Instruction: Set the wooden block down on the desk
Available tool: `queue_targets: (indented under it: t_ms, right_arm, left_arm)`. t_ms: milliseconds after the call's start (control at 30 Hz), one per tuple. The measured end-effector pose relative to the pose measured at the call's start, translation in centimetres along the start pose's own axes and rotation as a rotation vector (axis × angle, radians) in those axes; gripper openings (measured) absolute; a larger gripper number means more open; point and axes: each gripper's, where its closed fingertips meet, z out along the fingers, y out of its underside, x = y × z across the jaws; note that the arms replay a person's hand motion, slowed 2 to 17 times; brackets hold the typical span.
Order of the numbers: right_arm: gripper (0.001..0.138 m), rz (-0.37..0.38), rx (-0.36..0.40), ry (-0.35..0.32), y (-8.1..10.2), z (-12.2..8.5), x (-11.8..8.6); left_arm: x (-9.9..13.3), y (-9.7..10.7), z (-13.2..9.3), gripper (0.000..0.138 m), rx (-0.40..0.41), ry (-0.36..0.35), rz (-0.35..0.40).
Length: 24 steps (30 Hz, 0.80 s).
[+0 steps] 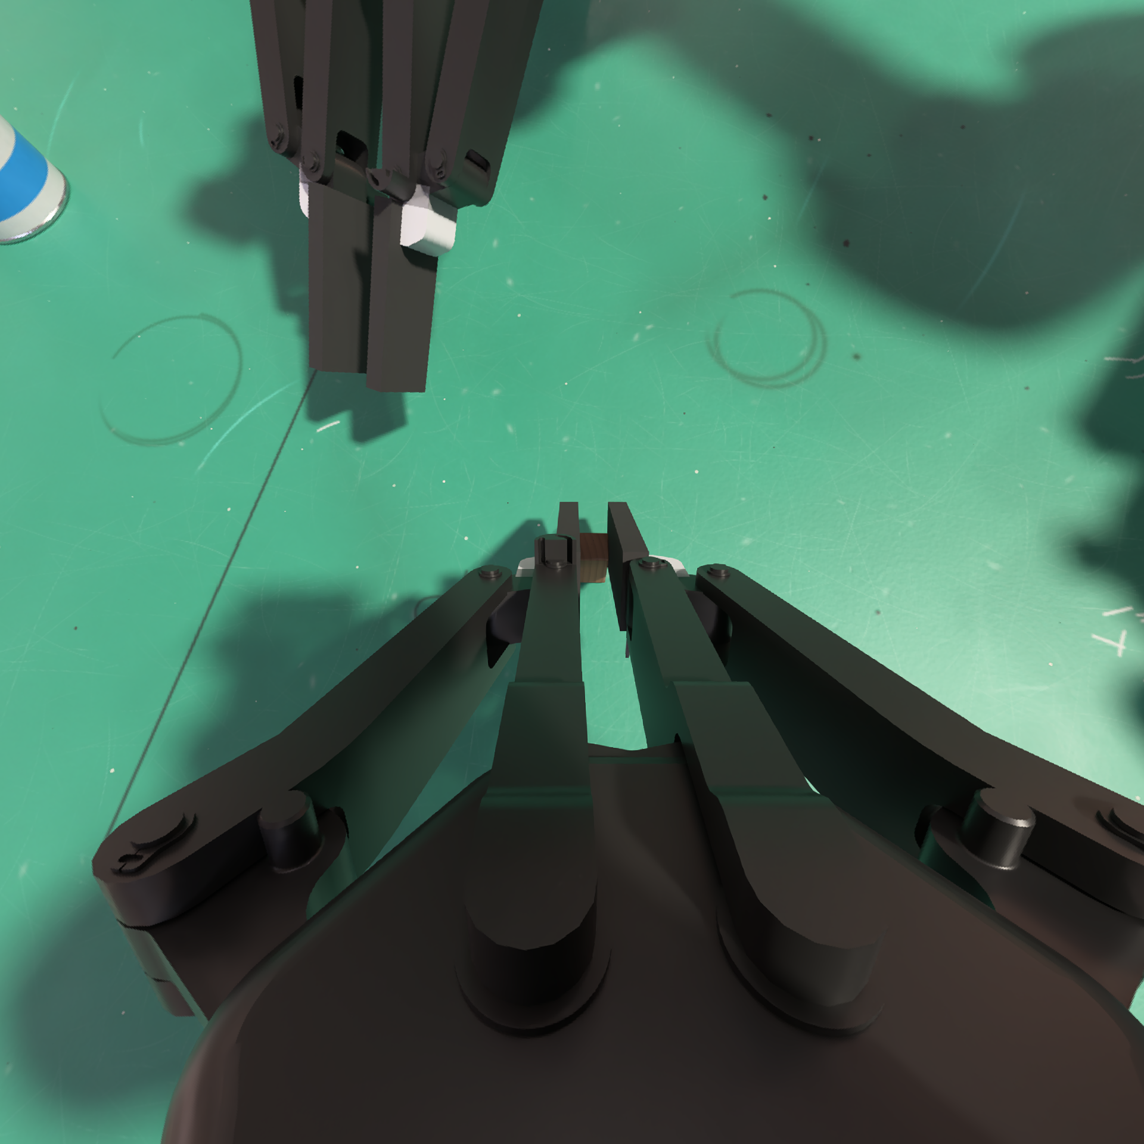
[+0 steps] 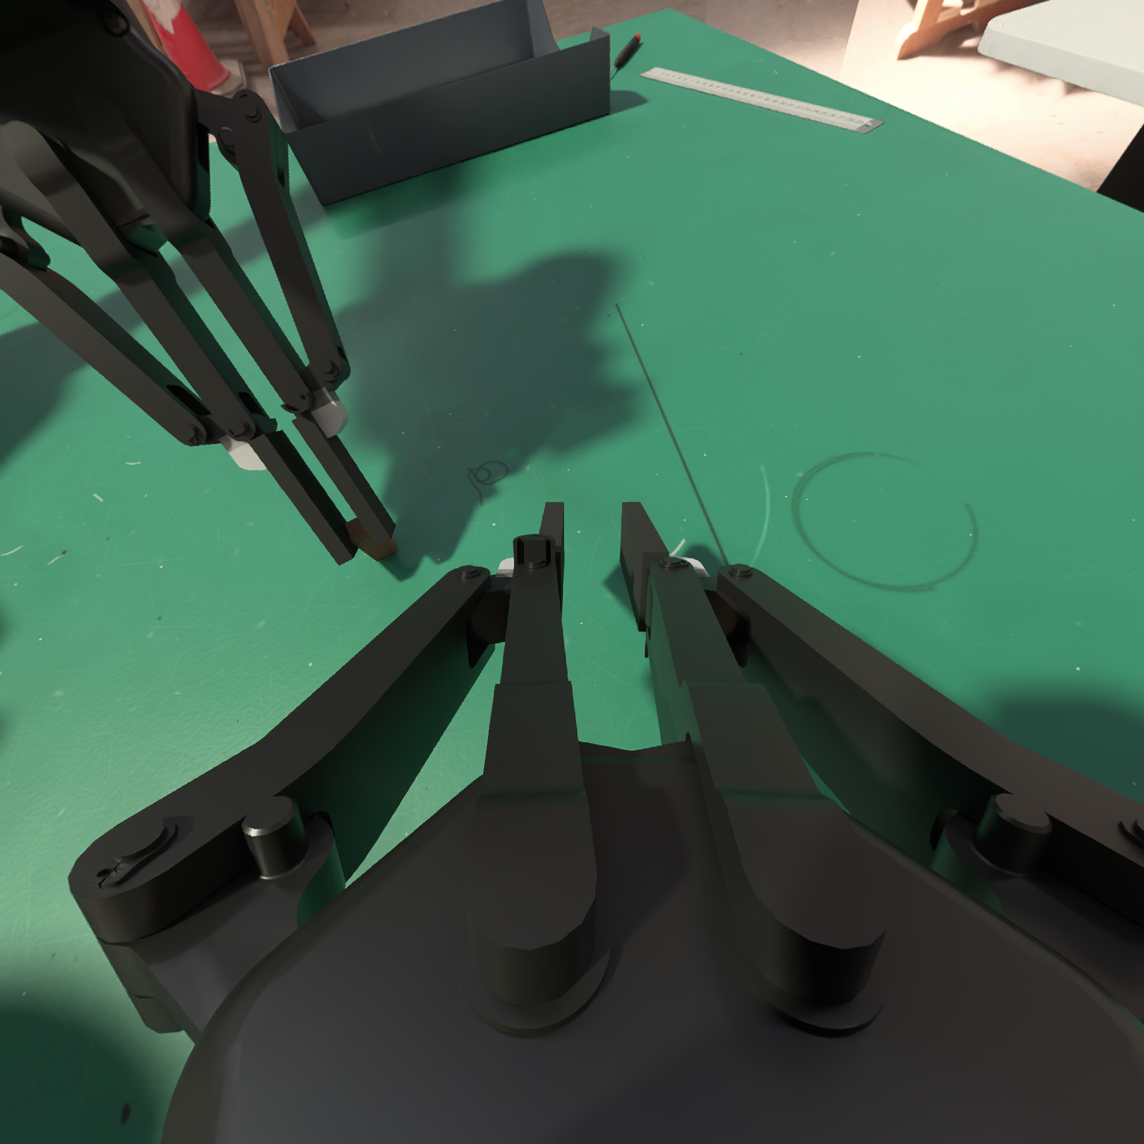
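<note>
A small wooden block [image 1: 592,557] sits between the fingertips of my left gripper [image 1: 595,526], which is shut on it. In the right wrist view the left gripper [image 2: 364,548] points steeply down, and the block [image 2: 371,540] is at or just above the green desk [image 2: 805,309]; I cannot tell if it touches. My right gripper [image 2: 591,526] hovers low over the desk just right of the block. Its fingers stand a little apart with nothing between them. It also shows in the left wrist view [image 1: 366,377], beyond the block.
An open grey box [image 2: 433,117] stands at the far side of the desk. A metal ruler [image 2: 761,99] and a red-tipped tool [image 2: 625,52] lie near the far edge. A blue-and-white can [image 1: 25,179] stands to the left. Pen circles mark the desk.
</note>
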Motion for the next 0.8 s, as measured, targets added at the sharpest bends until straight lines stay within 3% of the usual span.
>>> queue_targets:
  t_ms: [800]
  right_arm:
    - [0.025, 0.004, 0.000, -0.001, 0.02, 0.01, 0.03]
  left_arm:
    - [-0.04, -0.23, 0.18, 0.013, -0.011, -0.029, 0.025]
